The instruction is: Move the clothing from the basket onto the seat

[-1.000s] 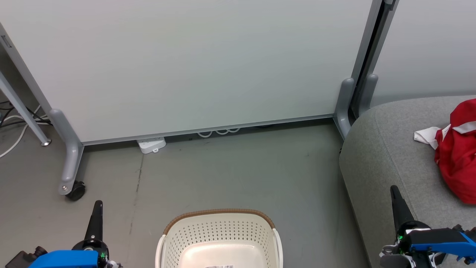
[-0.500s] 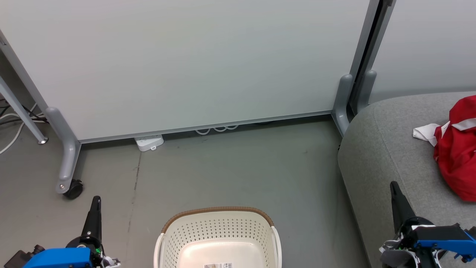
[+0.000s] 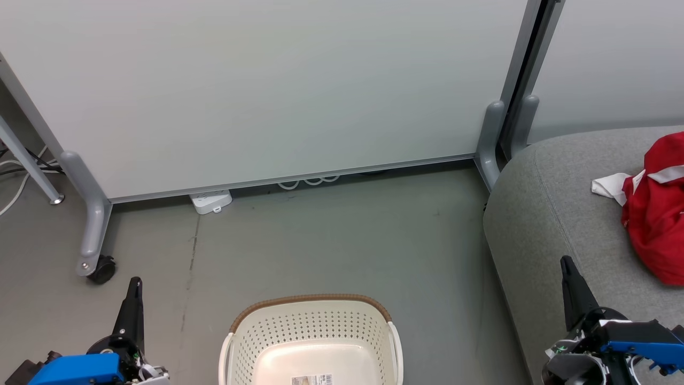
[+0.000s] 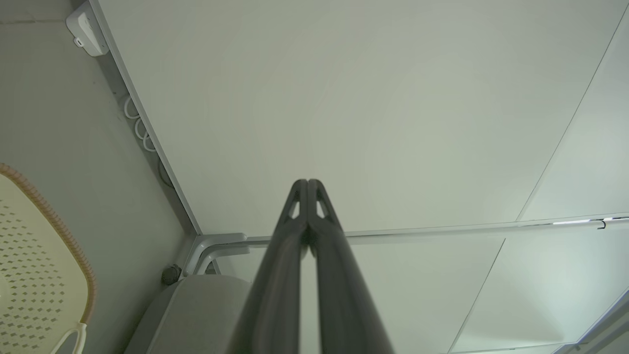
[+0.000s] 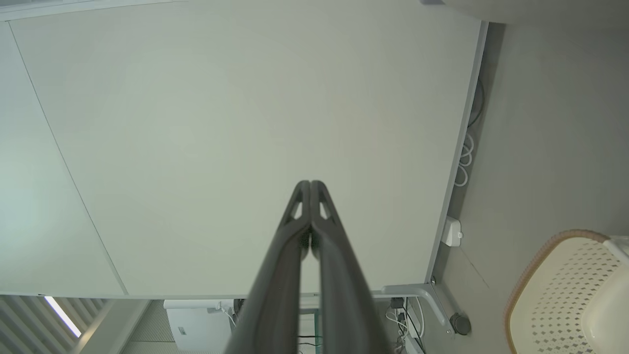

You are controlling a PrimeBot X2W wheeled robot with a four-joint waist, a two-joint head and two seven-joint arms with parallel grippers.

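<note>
– Two pincers, one at each lower corner of the head view. How do they stand?

– The left pincer [image 3: 133,289] points up over the grey floor [image 3: 331,240], left of the basket [image 3: 312,326] and apart from it. In its wrist view the two dark fingers [image 4: 275,275] are pressed together at the tips, with nothing between them.

– And the right one?

– The right pincer [image 3: 567,267] points up over the near part of the seat [image 3: 556,214]. Its fingers are likewise pressed together in its own wrist view and pinch nothing.

– Where is the clothing?

– The clothing [image 3: 654,230] lies on the seat as a crumpled red heap with white trim, cut off by the right edge of the head view. A white part [image 3: 606,188] sticks out of it to the left onto the grey fabric. Whether the heap is one garment or two cannot be told. It lies apart from the right pincer, farther back and to the right.

– And the basket?

– It stands on the floor between the two pincers, at the bottom edge, just left of the seat. Its brown rim [image 3: 312,297] curves across the far side, and its pale bottom shows, with a small label [image 3: 312,380] on it.

– Behind all that?

– A white partition panel [image 3: 267,91] on grey legs, one leg with a black castor [image 3: 101,269]. A white power strip [image 3: 211,201] and loops of white cable [image 3: 309,183] lie at its foot.
</note>
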